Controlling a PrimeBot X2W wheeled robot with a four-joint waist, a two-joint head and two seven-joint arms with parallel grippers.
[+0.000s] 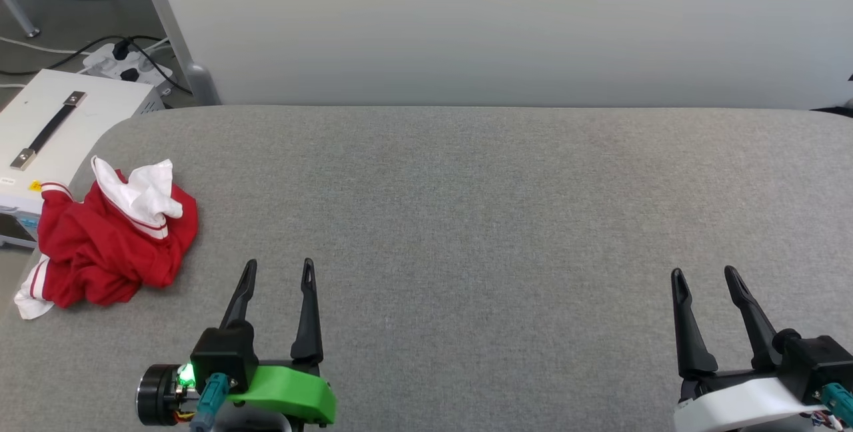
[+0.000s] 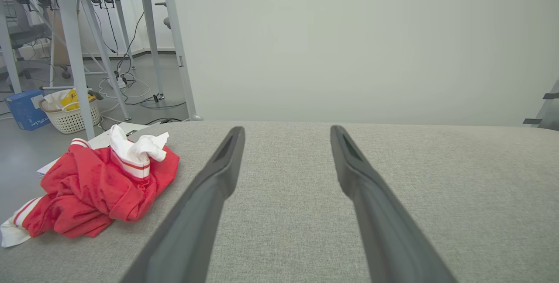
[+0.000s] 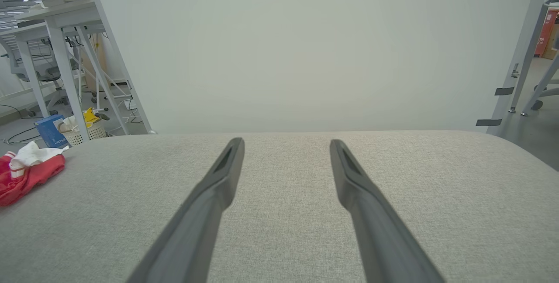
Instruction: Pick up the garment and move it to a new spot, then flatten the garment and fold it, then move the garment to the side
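The garment (image 1: 110, 242) lies crumpled in a red heap with white sleeves and striped trim at the left edge of the grey table (image 1: 466, 219). It also shows as the garment (image 2: 100, 182) in the left wrist view and the garment (image 3: 26, 171) at the far left of the right wrist view. Its print is hidden in the folds. My left gripper (image 1: 278, 272) stands open over the table's near edge, to the right of the heap and apart from it. My right gripper (image 1: 703, 277) is open at the lower right, far from the garment. Both hold nothing.
A white case (image 1: 53, 125) with a black handle sits just beyond the table's left edge, beside a power strip (image 1: 130, 62) and cables on the floor. A pale wall panel (image 1: 500, 25) rises behind the table. A white basket (image 2: 72, 115) and desk legs stand further left.
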